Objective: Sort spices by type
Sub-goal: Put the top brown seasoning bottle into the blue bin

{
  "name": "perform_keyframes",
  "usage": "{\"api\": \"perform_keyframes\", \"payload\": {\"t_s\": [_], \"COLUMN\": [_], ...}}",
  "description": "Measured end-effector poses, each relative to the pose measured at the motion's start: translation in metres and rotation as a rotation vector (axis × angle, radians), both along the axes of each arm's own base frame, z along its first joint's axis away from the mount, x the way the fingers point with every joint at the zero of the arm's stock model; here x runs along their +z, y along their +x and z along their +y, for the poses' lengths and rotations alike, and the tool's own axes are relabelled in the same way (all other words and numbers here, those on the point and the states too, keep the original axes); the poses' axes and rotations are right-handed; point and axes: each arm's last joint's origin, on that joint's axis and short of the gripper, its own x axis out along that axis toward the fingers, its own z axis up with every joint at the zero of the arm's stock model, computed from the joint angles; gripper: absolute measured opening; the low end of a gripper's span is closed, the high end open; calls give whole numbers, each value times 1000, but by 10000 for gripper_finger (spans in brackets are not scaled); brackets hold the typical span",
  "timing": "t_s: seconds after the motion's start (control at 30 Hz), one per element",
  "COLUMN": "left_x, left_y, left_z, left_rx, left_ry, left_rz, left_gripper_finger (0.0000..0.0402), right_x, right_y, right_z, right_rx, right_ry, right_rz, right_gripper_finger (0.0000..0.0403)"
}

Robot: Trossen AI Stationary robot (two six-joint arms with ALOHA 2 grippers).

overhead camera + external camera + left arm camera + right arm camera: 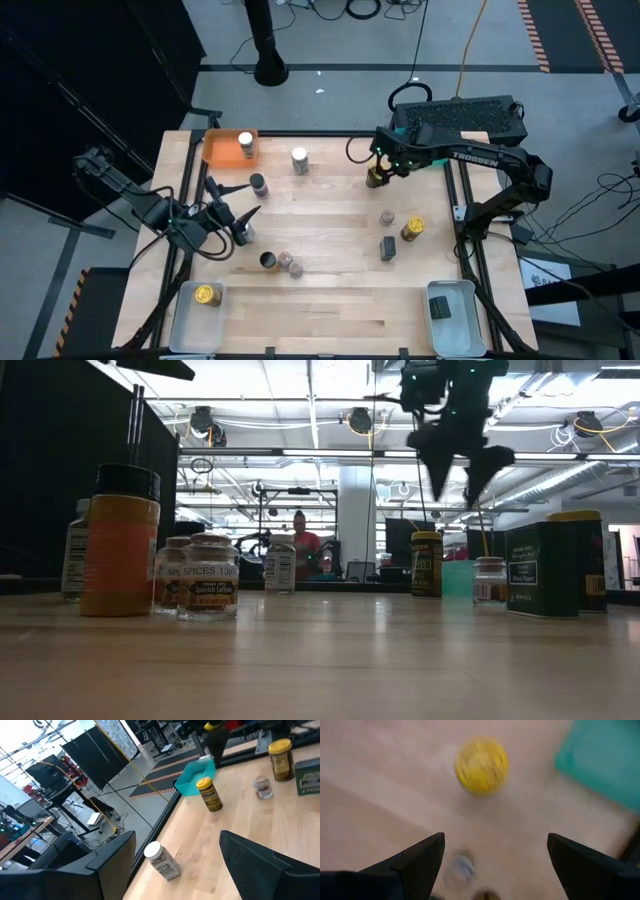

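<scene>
Near edge of table: yellow-lidded jar in the left clear tray; dark tin in the right clear tray. Mid-table: two jars side by side; left gripper just beyond them, fingers wide, holding nothing. To the right, a green tin, small jar and gold jar. Far side: white-topped jar in the orange tray; right gripper above a yellow jar, fingers wide, empty.
</scene>
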Motion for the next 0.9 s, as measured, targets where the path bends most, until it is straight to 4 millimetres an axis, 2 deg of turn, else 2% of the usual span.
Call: {"api": "perform_keyframes", "payload": {"t_s": [0.17, 0.43, 0.6, 0.9], "left_x": [0, 0, -2, -3], "left_y": [0, 0, -1, -1], "left_z": [0, 0, 1, 1], "left_rx": [1, 1, 3, 3], "left_ry": [2, 5, 16, 27], "left_rz": [2, 5, 20, 38], "left_gripper_finger": [293, 293, 293, 293], "right_x": [-2, -7, -26, -77], "right_y": [-7, 8, 27, 53], "right_z": [13, 38, 45, 51], "right_rx": [-9, 2, 20, 133], "right_ry": [131, 160, 171, 266], "right_rz": [71, 68, 95, 268], "right_gripper_finger": [336, 336, 334, 325]}}
